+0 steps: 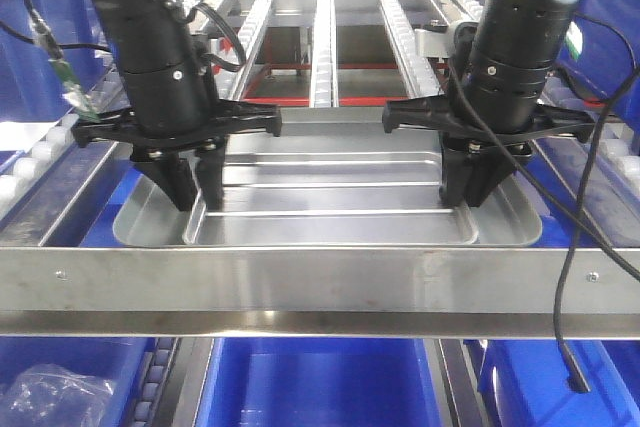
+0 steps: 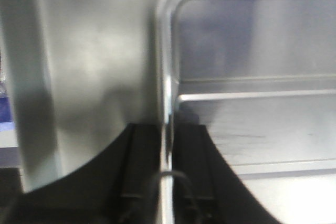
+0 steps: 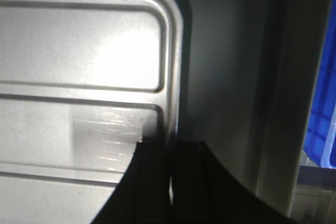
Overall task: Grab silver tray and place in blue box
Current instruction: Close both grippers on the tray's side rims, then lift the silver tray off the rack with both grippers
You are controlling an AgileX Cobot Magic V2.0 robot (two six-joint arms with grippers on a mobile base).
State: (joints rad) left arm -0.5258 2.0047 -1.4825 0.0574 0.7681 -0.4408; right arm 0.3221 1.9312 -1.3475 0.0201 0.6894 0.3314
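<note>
**A:** What have the pincers got?

**B:** The left pincer [image 2: 167, 184] has a finger on either side of the tray's left rim and is pressed together on it. The right pincer [image 3: 169, 187] is clamped on the right rim in the same way. In the front view both slant inward as they point down.

**A:** And the tray itself?

**B:** The tray [image 1: 330, 202] lies flat between them, just behind the front rail [image 1: 320, 282], with the roller tracks [image 1: 323, 47] beyond it. The blue box [image 1: 320, 387] sits lower, beneath that rail and nearer the robot.

**A:** So how should the lift go?

**B:** I'd raise both arms together at one pace, so the tray stays level and neither thin rim twists out of its grip. It has to clear the rail before it comes towards the box. Then it should go down with its long sides square to the box, which looks narrower.

**A:** What could go wrong?

**B:** Shiny metal probably slides easily, so if one arm leads, the tray may pivot or slip. The loose cable [image 1: 575, 277] hanging by the right arm could also snag on the rail.
</note>
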